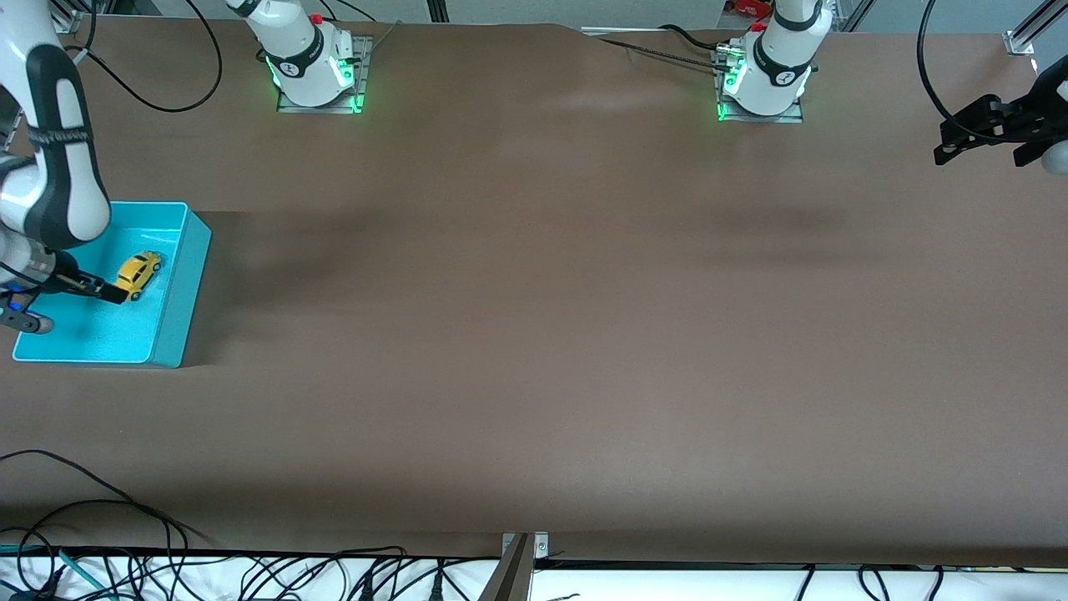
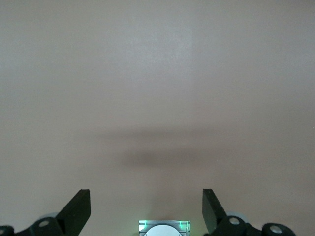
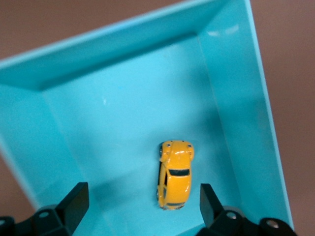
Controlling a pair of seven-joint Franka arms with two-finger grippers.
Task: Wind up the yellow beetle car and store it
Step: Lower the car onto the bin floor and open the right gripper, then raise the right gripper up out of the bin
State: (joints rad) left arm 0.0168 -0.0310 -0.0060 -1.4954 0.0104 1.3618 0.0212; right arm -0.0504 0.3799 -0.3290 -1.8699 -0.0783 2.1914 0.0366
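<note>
The yellow beetle car (image 1: 138,273) lies on the floor of the turquoise bin (image 1: 179,288) at the right arm's end of the table. In the right wrist view the car (image 3: 175,180) rests loose on the bin floor (image 3: 113,132), between the fingers but touching neither. My right gripper (image 1: 104,291) hangs open over the bin just above the car; it shows in the right wrist view (image 3: 142,201) too. My left gripper (image 1: 976,133) is open and empty, up over the table's edge at the left arm's end, waiting; it shows in the left wrist view (image 2: 146,209).
The brown table top (image 1: 534,334) stretches between the arms. Both arm bases (image 1: 313,63) (image 1: 768,71) stand at the table's edge farthest from the front camera. Cables (image 1: 167,568) lie past the edge nearest that camera.
</note>
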